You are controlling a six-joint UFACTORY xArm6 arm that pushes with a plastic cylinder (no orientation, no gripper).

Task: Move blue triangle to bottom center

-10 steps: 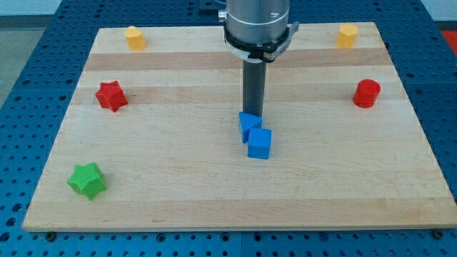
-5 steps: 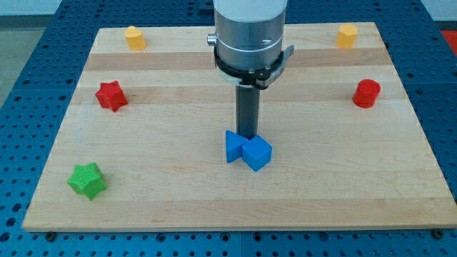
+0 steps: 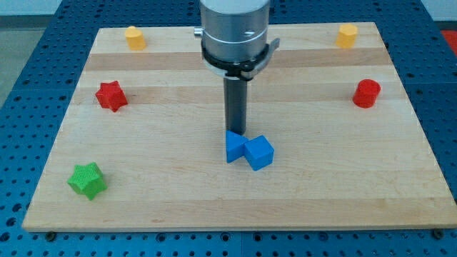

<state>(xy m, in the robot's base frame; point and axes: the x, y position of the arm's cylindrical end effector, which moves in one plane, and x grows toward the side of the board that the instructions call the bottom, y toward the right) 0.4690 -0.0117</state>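
Note:
The blue triangle (image 3: 234,146) lies a little below the middle of the wooden board (image 3: 171,193), touching a blue cube (image 3: 259,152) on its right. My tip (image 3: 235,133) stands right at the triangle's top edge, touching it or nearly so. The rod rises from there to the grey arm body at the view's top.
A green star (image 3: 87,180) sits at the bottom left, a red star (image 3: 111,96) at the left, a red cylinder (image 3: 367,93) at the right. A yellow block (image 3: 134,37) is at the top left and another yellow block (image 3: 347,35) at the top right.
My tip has moved toward the view's bottom left. The blue triangle and blue cube were pushed toward the view's bottom; the cube turned and now sits to the triangle's right.

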